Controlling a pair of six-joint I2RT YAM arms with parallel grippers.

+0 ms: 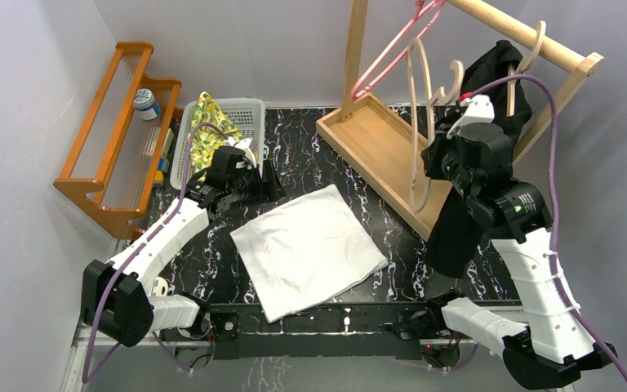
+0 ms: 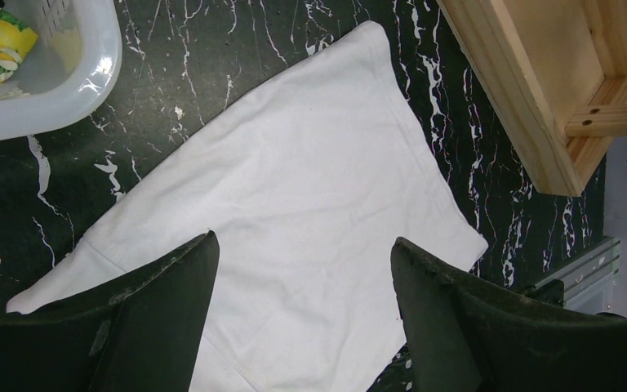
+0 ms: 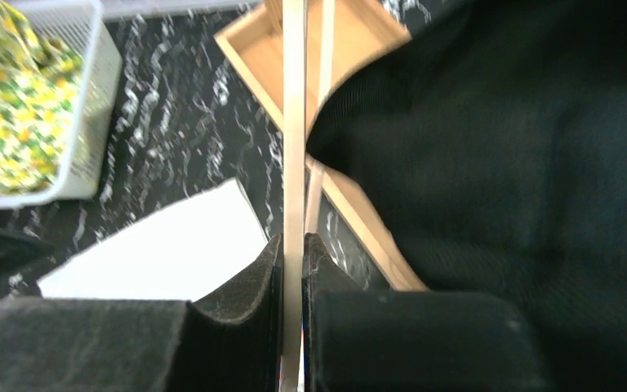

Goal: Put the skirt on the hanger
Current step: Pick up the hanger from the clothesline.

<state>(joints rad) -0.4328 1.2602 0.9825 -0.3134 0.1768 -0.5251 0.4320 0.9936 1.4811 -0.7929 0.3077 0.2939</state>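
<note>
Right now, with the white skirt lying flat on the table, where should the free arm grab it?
Probably the edge of the white skirt nearest the left gripper, pinched from above: the cloth lies flat, and those open jaws hang just over it.

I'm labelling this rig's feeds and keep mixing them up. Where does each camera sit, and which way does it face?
Top external: above and behind the arm bases, looking down on the table; both arms show.
Left wrist: on the left arm, facing down at the white skirt; open left gripper shows.
Right wrist: on the right arm, facing down along the wooden hanger; right gripper clamps it.
Shared: all three see the white skirt.
</note>
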